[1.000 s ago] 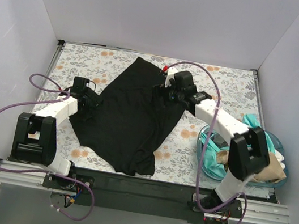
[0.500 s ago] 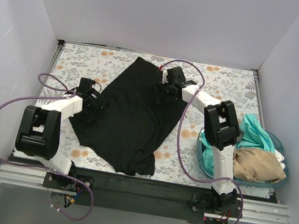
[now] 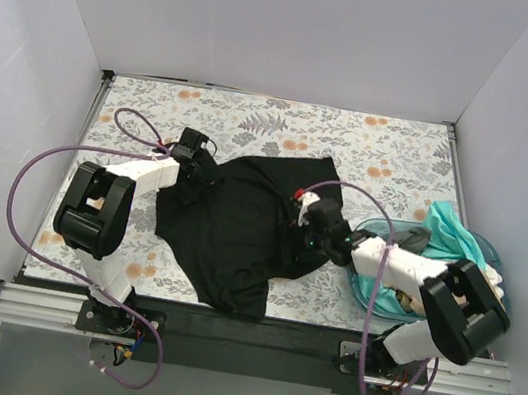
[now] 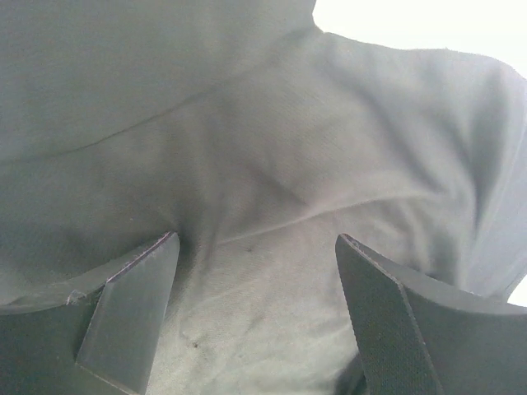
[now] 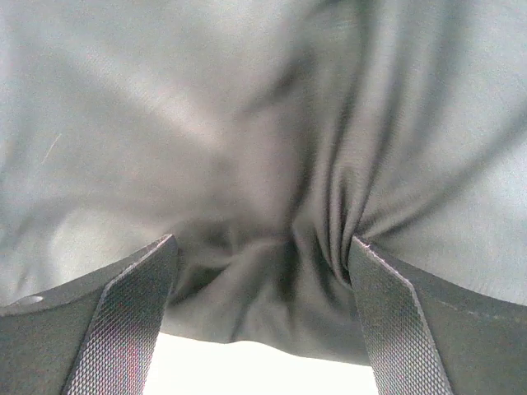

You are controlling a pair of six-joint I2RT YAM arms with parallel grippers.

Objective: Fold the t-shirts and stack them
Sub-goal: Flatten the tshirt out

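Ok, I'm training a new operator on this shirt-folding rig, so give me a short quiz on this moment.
1. True or false: the black t-shirt lies inside the tub.
2. What colour is the cloth sticking out at the tub's far side? A) teal B) red C) yellow
3. Fill in: both wrist views show jaws standing ___.
Key: 1 false, it lies on the table. 2 A, the teal t-shirt. 3 open, left gripper and right gripper alike.

- the black t-shirt (image 3: 239,224): solid black, no print
- the teal t-shirt (image 3: 448,220): plain teal
- the worktop (image 3: 394,148): white, printed with grey leaves and orange blossoms
- the tub (image 3: 357,274): translucent blue
- the cables (image 3: 11,206): purple
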